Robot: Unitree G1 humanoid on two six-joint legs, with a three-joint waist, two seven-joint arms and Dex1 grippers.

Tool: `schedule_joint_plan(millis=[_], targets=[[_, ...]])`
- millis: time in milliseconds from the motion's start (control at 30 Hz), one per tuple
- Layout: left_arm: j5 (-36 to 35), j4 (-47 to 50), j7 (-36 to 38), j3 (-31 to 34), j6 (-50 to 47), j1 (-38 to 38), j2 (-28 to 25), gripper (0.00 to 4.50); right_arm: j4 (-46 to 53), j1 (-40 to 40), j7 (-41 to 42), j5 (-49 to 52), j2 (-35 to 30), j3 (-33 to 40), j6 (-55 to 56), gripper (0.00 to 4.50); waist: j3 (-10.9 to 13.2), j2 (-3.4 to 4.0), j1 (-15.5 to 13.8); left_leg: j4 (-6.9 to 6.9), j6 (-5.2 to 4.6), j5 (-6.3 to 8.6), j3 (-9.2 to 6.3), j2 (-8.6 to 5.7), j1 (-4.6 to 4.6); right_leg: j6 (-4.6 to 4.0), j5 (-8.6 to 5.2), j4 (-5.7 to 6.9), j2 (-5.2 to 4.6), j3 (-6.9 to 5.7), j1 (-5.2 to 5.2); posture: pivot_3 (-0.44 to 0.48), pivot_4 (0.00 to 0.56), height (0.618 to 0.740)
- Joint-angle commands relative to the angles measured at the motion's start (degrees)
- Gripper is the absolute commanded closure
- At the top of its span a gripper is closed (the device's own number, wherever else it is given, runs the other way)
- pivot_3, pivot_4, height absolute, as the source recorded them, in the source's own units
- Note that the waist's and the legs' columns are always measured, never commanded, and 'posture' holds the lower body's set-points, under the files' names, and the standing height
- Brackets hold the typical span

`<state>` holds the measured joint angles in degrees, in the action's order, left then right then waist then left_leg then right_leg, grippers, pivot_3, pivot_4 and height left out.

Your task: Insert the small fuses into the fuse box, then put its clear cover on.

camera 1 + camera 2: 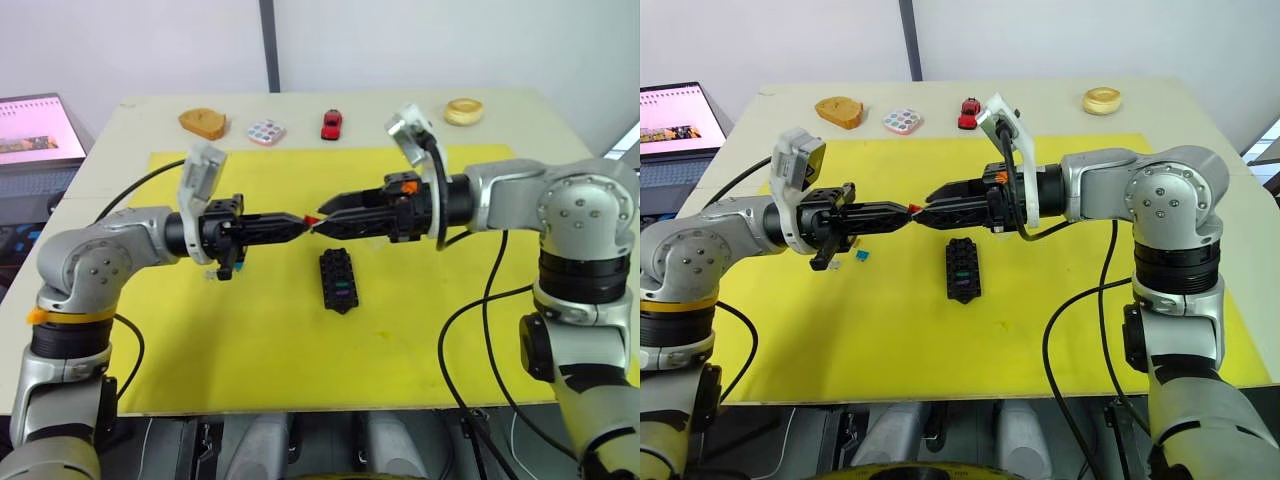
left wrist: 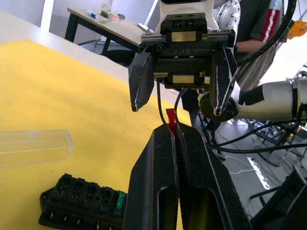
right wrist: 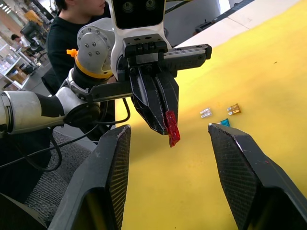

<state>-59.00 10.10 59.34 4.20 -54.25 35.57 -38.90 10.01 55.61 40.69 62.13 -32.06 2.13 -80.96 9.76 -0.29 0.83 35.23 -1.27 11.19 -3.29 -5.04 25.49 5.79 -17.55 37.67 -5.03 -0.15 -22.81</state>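
My left gripper (image 1: pixel 300 218) is shut on a red fuse (image 1: pixel 311 218), held in the air above the yellow mat. My right gripper (image 1: pixel 322 215) faces it tip to tip and is open, one finger (image 3: pixel 110 177) on each side of the red fuse (image 3: pixel 171 128) without touching it. Just below them on the mat lies the black fuse box (image 1: pixel 338 280), with a green and a purple fuse in its slots. The clear cover (image 2: pixel 33 147) lies flat on the mat beside the fuse box (image 2: pixel 81 201). Loose grey (image 3: pixel 206 112), amber (image 3: pixel 233 109) and teal (image 3: pixel 224 122) fuses lie under my left arm.
Along the table's far edge, beyond the yellow mat (image 1: pixel 250 350), sit a tan wooden piece (image 1: pixel 203 123), a white tile with coloured dots (image 1: pixel 266 131), a red toy car (image 1: pixel 331 123) and a pale ring (image 1: pixel 463 110). A laptop (image 1: pixel 35 130) stands far left. A person (image 3: pixel 76 28) is nearby.
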Motion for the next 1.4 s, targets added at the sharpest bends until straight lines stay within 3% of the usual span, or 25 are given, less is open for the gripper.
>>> schedule_joint_plan(millis=[33, 133, 233, 267, 533, 633, 700, 867, 1033, 1400], targets=[[0.27, 1.24, -0.17, 1.88, 1.34, 0.57, 0.10, 4.50, 1.74, 0.17, -0.06, 0.65, 0.70, 0.82, 0.99, 1.80, 0.00, 0.00, -0.02, 0.00, 0.00, 0.00, 0.00, 0.00, 0.00, 0.00, 0.00, 0.01, 0.00, 0.00, 0.00, 0.000, 0.150, 0.740], [0.43, 1.36, -0.31, 1.94, 1.27, 0.52, 0.33, 4.50, 1.66, 0.05, 0.01, 0.52, 0.86, 0.88, 1.35, 2.65, 0.00, 0.00, 0.00, 0.00, 0.01, -0.01, 0.00, 0.00, 0.00, 0.00, 0.00, 0.03, 0.00, 0.00, -0.01, 0.000, 0.150, 0.740], [0.75, 1.43, -0.10, 1.92, 1.37, 0.26, 0.46, 4.50, 1.47, 0.06, -0.40, 0.47, 1.37, 0.94, 1.42, 4.20, 0.00, 0.00, -0.02, 0.01, 0.01, -0.01, 0.00, 0.00, 0.00, 0.00, 0.00, 0.05, 0.00, 0.00, -0.01, 0.000, 0.150, 0.740], [0.96, 1.48, 0.16, 1.84, 1.52, 0.07, 0.44, 4.50, 1.49, 0.03, -0.48, 0.49, 1.46, 0.92, 1.43, 4.44, 0.00, 0.00, -0.01, 0.01, 0.01, -0.01, 0.00, 0.00, 0.00, 0.00, 0.00, 0.06, 0.00, 0.00, -0.01, 0.000, 0.150, 0.740], [2.37, 1.27, 1.07, 1.13, 2.18, -0.52, -0.30, 4.50, 2.35, -0.76, -0.20, 0.23, 1.22, 0.51, 1.83, 4.44, 0.00, 0.00, -0.01, 0.02, 0.01, -0.01, 0.00, 0.00, -0.01, 0.00, 0.00, 0.10, 0.00, 0.00, -0.02, 0.000, 0.150, 0.740], [5.65, 0.65, 1.06, 0.60, 3.78, -0.88, -1.83, 3.59, 3.27, -1.48, 2.01, -1.88, -0.16, -0.78, 4.98, 4.50, 0.00, 0.00, -0.01, 0.03, 0.02, -0.01, 0.00, 0.00, -0.02, 0.00, 0.00, 0.12, 0.00, 0.00, -0.02, 0.000, 0.150, 0.740], [6.93, 0.02, 1.48, 0.87, 4.50, -0.97, -2.76, 2.59, 3.77, -2.39, 4.59, -4.55, -1.80, -2.50, 8.51, 4.50, 0.00, 0.00, -0.01, 0.03, 0.02, -0.01, 0.00, -0.01, -0.02, 0.00, 0.00, 0.14, 0.01, 0.00, -0.04, 0.000, 0.150, 0.740], [11.56, 1.38, 2.29, -0.27, 6.97, -3.14, -5.57, 0.02, 1.93, -6.60, 17.69, -22.55, -9.66, -13.16, 30.88, 4.50, 0.00, 0.00, -0.09, 0.06, 0.01, -0.01, 0.01, -0.03, -0.03, 0.01, -0.01, 0.14, 0.01, 0.00, -0.02, 0.000, 0.150, 0.740], [23.11, 3.14, -0.10, -6.41, 14.81, -5.13, -5.95, 0.02, -4.02, -8.71, 28.32, -37.60, -13.80, -22.15, 49.22, 4.50, 0.00, 0.00, -0.13, 0.06, 0.04, -0.02, 0.03, -0.02, -0.05, 0.01, -0.01, 0.19, 0.02, 0.00, -0.02, 0.000, 0.150, 0.740], [26.02, 8.38, -2.15, -9.95, 14.94, -9.79, -2.64, 0.02, -5.00, -10.97, 30.28, -44.05, -10.39, -23.14, 52.00, 4.50, 0.01, -0.01, -0.17, 0.09, 0.08, -0.04, 0.00, -0.01, -0.05, 0.01, -0.01, 0.31, 0.02, 0.00, -0.07, 0.000, 0.150, 0.740]])
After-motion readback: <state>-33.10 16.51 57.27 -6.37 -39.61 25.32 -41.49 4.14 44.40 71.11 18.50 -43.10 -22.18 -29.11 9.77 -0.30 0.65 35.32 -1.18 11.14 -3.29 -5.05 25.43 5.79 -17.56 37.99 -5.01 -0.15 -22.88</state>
